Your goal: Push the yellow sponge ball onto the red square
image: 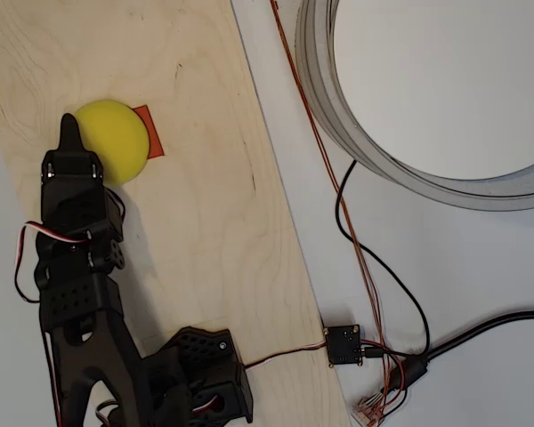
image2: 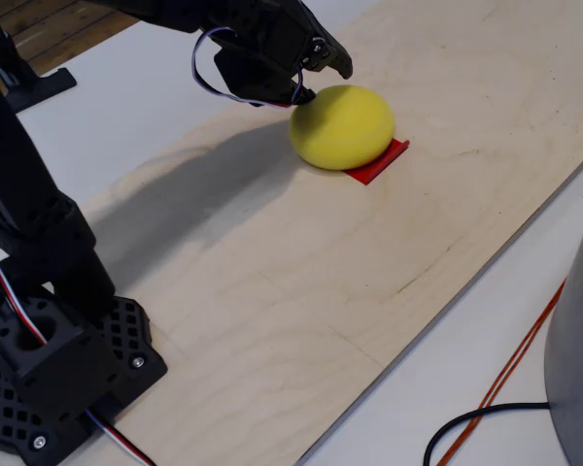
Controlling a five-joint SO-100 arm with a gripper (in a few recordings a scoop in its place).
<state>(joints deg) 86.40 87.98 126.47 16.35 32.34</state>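
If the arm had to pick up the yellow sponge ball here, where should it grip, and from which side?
Probably across the widest middle of the yellow sponge ball, coming from straight above: it is round, with its top clear. The gripper touches one side; the red square lies partly beneath.

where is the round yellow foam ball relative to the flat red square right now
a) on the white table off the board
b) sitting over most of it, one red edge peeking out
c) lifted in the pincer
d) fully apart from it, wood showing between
b: the round yellow foam ball rests on the plywood board and covers most of the flat red square, with just one red strip showing in both views.
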